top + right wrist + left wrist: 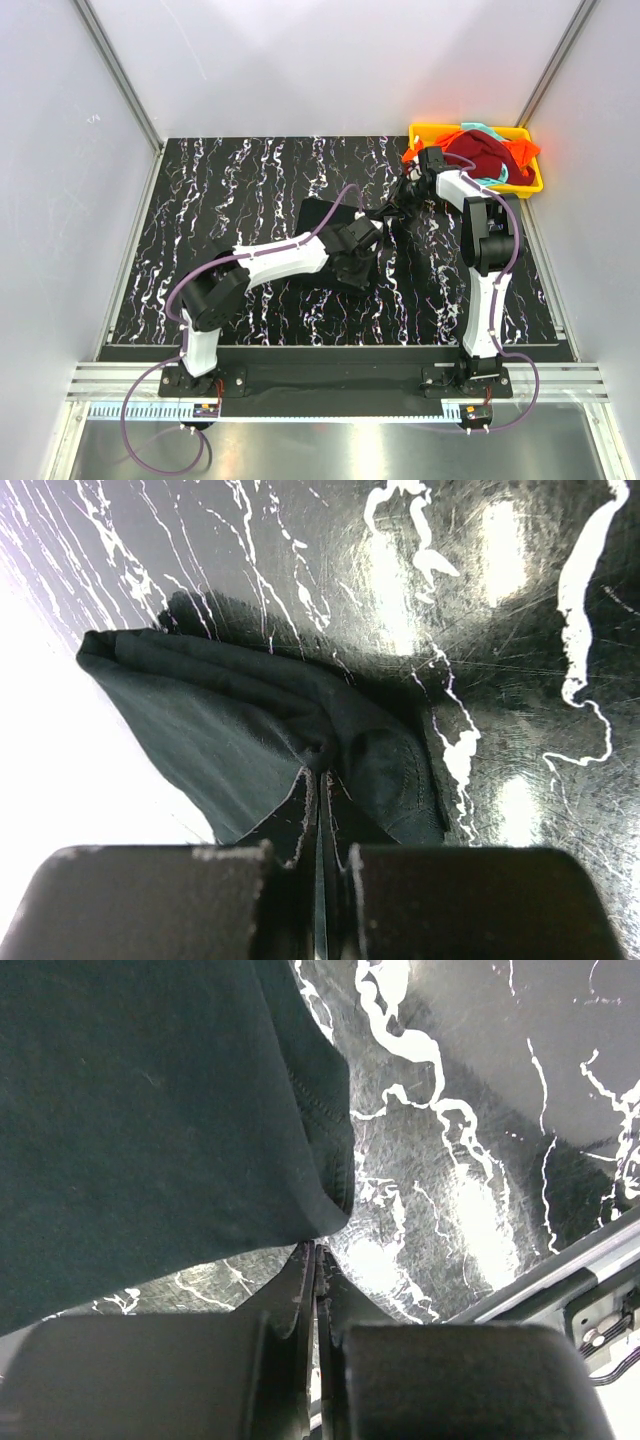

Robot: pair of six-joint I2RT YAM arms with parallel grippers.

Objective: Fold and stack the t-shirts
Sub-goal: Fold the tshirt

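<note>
Top: black t-shirt spread near centre of table; other t-shirts, red, orange and teal, heaped in yellow tray at far right corner.
Left wrist: left gripper fully closed, nipping the black hem corner.
Right wrist: right gripper clamped tight on bunched black cloth.
</note>
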